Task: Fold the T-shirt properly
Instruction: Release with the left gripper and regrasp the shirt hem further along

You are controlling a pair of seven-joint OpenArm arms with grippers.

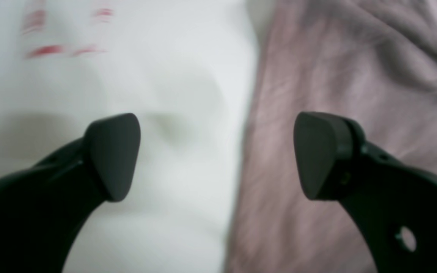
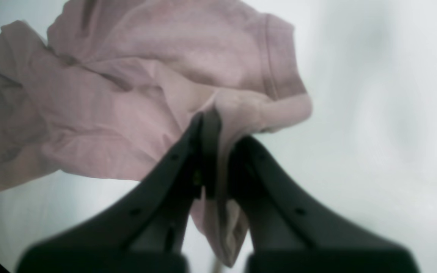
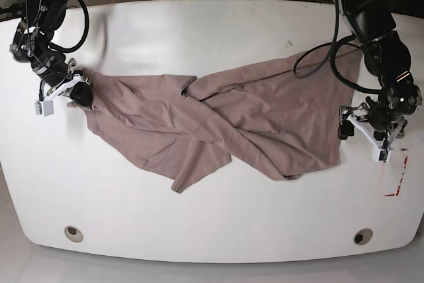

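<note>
- The T-shirt [image 3: 218, 127] is lying crumpled and twisted across the middle of the white table [image 3: 199, 230], stretching from one arm to the other, not yet flattened.
- The step in hand looks like spreading the cloth out before any fold.
- The right end effector [image 2: 218, 125] is clenching a bunch of fabric near a sleeve at the shirt's edge.
- The left end effector [image 1: 216, 155] is standing wide open and empty, hovering over the opposite edge of the shirt, one finger over cloth, the other over bare table.
- Next, the left end effector is probably needing to drop and pinch that edge, so both arms can pull the shirt taut.
</note>
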